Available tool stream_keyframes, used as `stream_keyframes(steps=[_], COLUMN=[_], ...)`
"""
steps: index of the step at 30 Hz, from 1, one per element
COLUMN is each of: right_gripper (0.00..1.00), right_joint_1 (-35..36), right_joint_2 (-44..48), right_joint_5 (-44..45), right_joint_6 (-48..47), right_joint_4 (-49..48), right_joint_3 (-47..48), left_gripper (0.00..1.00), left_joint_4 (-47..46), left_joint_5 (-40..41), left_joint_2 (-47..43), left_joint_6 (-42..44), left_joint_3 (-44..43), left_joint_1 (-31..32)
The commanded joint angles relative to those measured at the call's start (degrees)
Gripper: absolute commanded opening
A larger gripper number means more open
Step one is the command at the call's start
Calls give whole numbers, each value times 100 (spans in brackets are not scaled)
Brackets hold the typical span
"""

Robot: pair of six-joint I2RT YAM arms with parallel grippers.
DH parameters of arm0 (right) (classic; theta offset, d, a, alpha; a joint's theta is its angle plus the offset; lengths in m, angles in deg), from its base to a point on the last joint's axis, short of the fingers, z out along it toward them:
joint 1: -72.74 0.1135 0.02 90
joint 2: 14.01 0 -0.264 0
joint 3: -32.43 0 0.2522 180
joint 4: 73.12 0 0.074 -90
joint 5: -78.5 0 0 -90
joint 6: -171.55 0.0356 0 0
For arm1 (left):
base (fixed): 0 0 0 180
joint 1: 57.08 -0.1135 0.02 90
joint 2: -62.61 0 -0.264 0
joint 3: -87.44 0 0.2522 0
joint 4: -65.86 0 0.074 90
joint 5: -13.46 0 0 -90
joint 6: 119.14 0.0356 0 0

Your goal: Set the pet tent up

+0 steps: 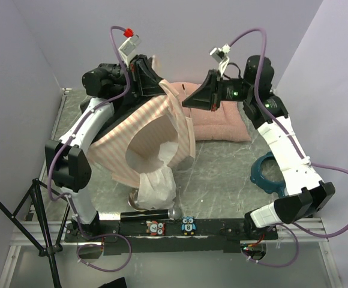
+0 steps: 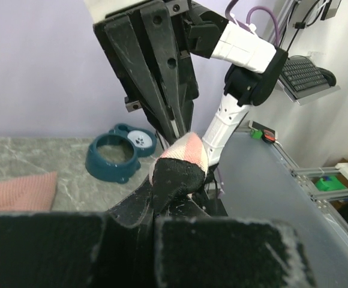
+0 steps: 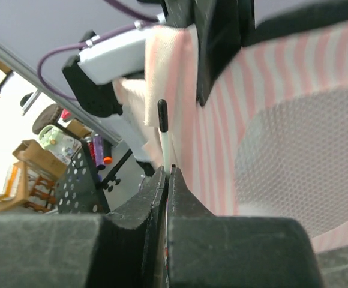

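Pet tent point(image 1: 153, 126), held up between both hands. Left hand point(image 2: 155, 207) clamps the fabric corner point(image 2: 180, 165) at its fingertips. Right hand point(image 3: 167, 180), closed narrowly on the white pole point(image 3: 165, 141), probably steers it toward that corner.

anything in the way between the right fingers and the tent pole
Nothing visible: the right fingers are shut directly on the thin white pole of the pet tent.
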Motion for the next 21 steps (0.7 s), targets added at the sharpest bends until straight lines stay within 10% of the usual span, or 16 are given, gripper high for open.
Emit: stream_keyframes(steps=[1,21], right_gripper=[0,0], right_joint_1=[3,328], right_joint_2=[219,8], right_joint_5=[-687,-810], right_joint_6=[391,-434], right_joint_4=[754,1500], right_joint_3=[-705,-1066], left_gripper=[1,1], left_joint_4=[-21,374], left_joint_5=[1381,1715], left_joint_2=[-1,-10], left_joint_6=[-202,-308], left_joint_3=[-616,-739], left_joint_1=[-246,-229])
